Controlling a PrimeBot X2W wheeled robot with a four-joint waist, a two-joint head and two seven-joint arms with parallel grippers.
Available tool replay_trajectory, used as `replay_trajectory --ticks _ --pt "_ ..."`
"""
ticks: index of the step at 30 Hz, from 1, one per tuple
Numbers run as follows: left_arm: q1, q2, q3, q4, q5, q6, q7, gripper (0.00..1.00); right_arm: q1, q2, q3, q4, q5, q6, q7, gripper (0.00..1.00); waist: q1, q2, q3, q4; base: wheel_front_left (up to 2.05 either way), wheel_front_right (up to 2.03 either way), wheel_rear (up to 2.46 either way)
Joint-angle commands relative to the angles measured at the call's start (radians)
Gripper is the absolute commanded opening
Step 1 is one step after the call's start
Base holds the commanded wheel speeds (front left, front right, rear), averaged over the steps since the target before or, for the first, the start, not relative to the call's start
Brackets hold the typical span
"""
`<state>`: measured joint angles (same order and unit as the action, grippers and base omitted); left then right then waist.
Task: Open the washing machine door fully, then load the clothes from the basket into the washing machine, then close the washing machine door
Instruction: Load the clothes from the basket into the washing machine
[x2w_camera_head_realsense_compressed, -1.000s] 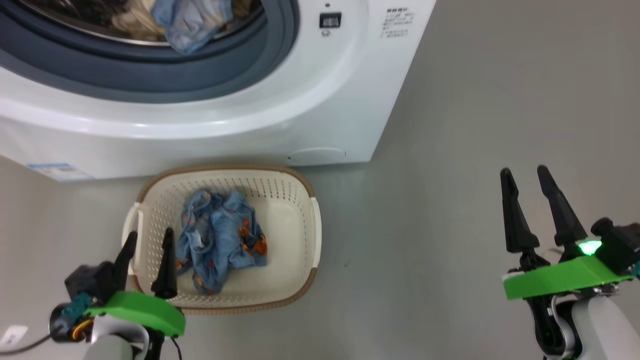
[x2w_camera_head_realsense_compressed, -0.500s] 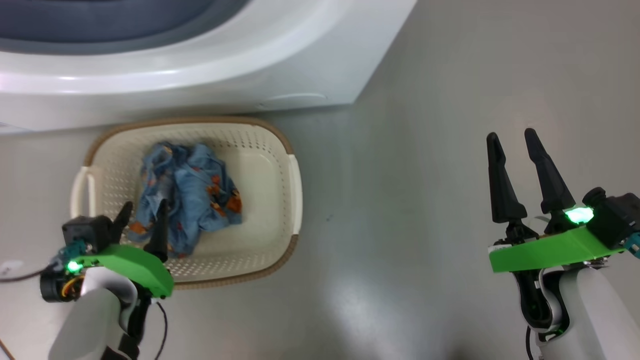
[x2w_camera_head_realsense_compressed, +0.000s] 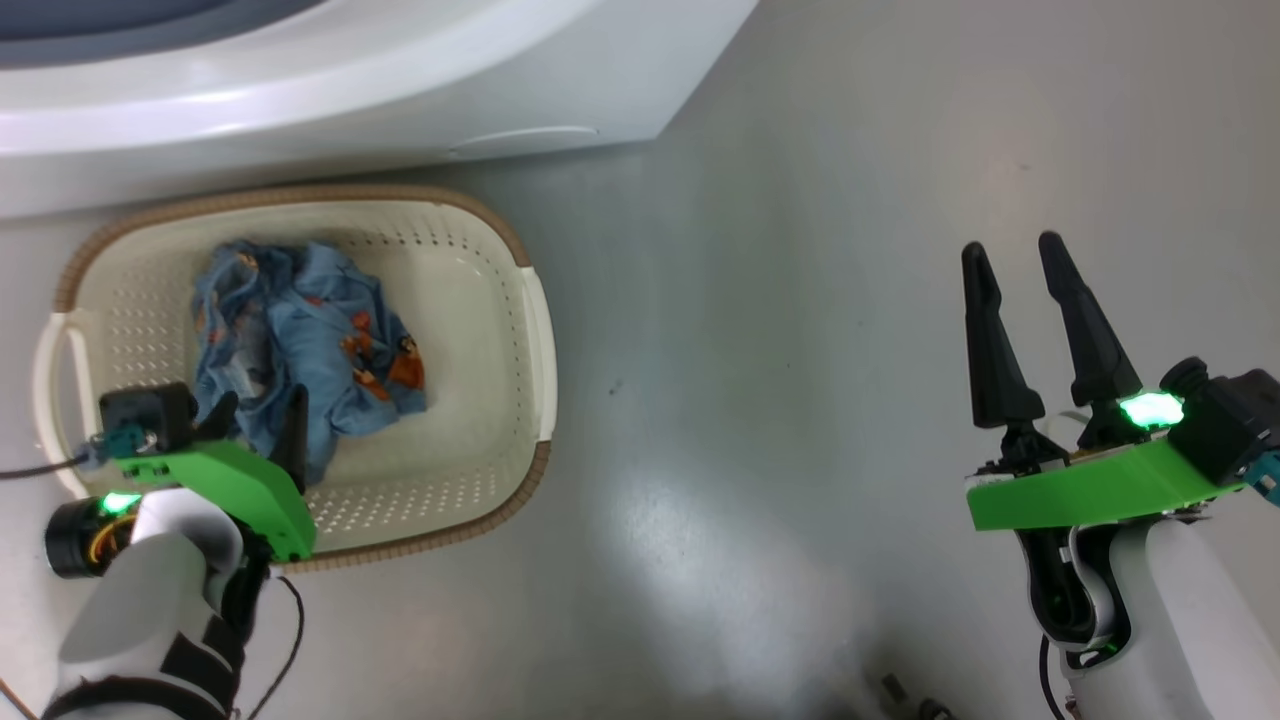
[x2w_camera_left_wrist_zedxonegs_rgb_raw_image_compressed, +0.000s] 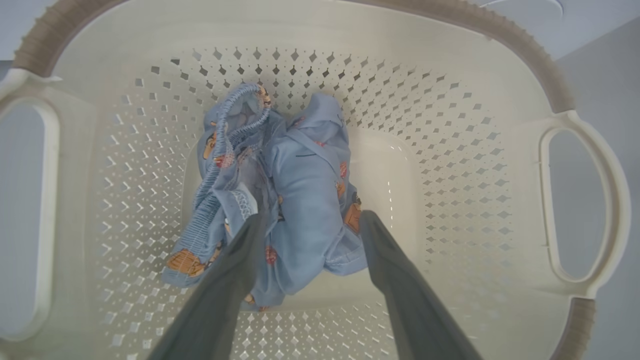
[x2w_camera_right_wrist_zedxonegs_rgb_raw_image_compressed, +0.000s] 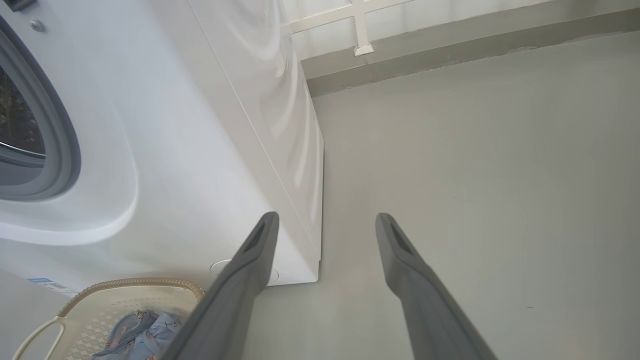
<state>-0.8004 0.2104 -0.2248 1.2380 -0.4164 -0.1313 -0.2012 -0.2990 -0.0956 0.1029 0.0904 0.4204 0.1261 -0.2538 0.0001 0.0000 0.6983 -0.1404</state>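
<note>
The left end effector (x2w_camera_head_realsense_compressed: 260, 402) is held spread over the clothes (x2w_camera_head_realsense_compressed: 310, 335) in the basket (x2w_camera_head_realsense_compressed: 535, 320); the right end effector (x2w_camera_head_realsense_compressed: 1011, 250) is seen spread at the basket's 3 o'clock.

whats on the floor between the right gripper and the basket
Nothing but bare grey floor lies between the right gripper and the basket, apart from a small dark speck near the basket; the head view shows it.

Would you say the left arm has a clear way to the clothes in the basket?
Probably yes: the left gripper hangs open just over the clothes in the basket, with nothing between them.
</note>
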Motion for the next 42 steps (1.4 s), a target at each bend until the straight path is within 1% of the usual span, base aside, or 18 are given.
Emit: replay_trajectory --ticks 1,10,18,27,35,42 --pt "-0.004 0.049 0.008 0.006 -0.018 0.001 0.011 1.0 0.0 0.001 0.026 -0.029 -0.012 0.005 -0.008 1.0 -0.0001 0.0 0.024 -0.011 0.0 0.0 0.0" --pt "-0.066 0.092 -0.008 0.04 -0.043 0.001 0.072 1.0 -0.018 0.006 0.047 -0.043 -0.014 0.005 -0.008 1.0 -0.0001 0.0 0.075 -0.031 0.0 0.0 0.0" --pt "-0.098 0.106 -0.016 0.049 -0.045 0.018 0.109 1.0 -0.019 0.011 0.056 -0.052 -0.014 0.005 -0.008 1.0 -0.0001 0.0 0.106 -0.044 0.0 0.0 0.0" --pt "-0.14 0.12 -0.046 0.051 -0.04 0.009 0.14 1.0 -0.031 0.017 0.068 -0.06 -0.012 0.005 -0.008 1.0 -0.0001 0.0 0.145 -0.061 0.0 0.0 0.0" --pt "-0.17 0.108 -0.092 0.049 -0.053 0.001 0.151 1.0 -0.037 0.021 0.075 -0.064 -0.013 0.005 -0.008 1.0 -0.0001 0.0 0.168 -0.07 0.0 0.0 0.0" --pt "-0.182 0.129 -0.138 0.044 -0.077 0.001 0.171 1.0 -0.042 0.024 0.087 -0.07 -0.013 0.005 -0.008 1.0 -0.0001 0.0 0.182 -0.084 0.0 0.0 0.0"
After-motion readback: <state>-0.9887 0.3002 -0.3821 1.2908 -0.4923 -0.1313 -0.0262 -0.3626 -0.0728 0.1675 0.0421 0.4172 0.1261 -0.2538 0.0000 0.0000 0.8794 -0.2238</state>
